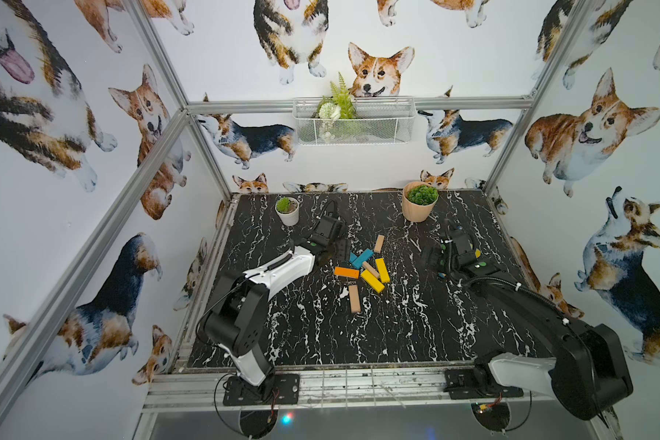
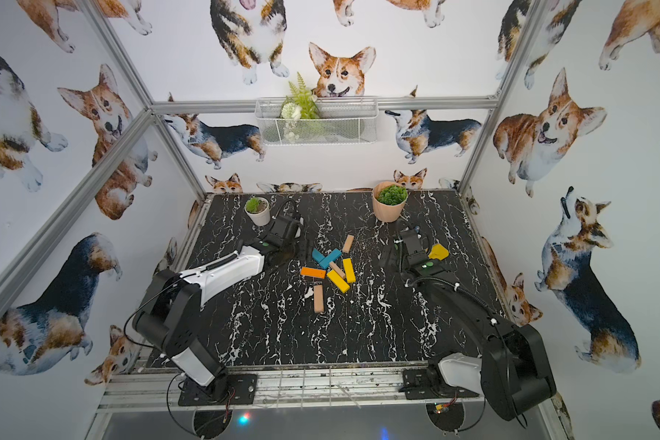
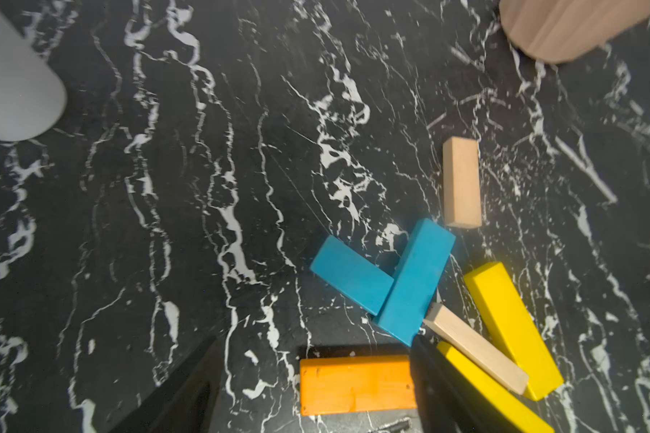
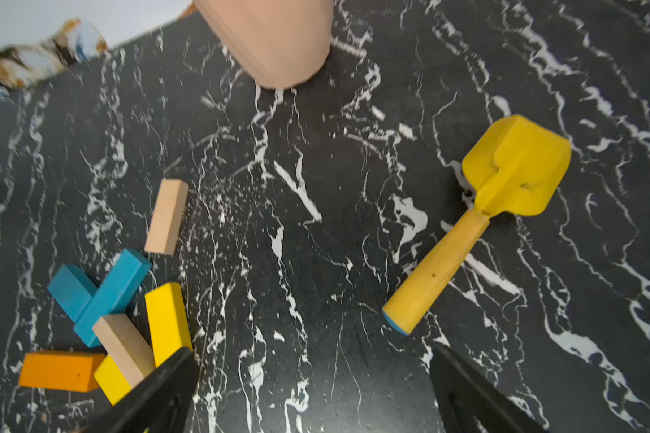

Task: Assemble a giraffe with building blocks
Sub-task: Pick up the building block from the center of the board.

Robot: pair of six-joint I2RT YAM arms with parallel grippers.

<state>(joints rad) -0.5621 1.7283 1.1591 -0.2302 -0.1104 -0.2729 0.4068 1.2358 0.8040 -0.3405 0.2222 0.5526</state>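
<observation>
The building blocks [image 2: 330, 259] lie loose in the middle of the table [image 1: 321, 335]. Nearest its front edge is a lone tan plank [image 1: 354, 298]. Beyond it come the orange plank [image 1: 346, 272], the yellow planks [image 1: 372, 280], the crossed teal planks [image 1: 362, 258] and a far tan plank [image 1: 378, 243]. The wood looks light, stiff and smooth, probably best pinched across the narrow sides. The left gripper [image 3: 316, 345], angled down from the left edge, brackets the orange plank with jaws apart, not gripping. The right gripper [image 4: 312, 375] hangs spread over bare table.
</observation>
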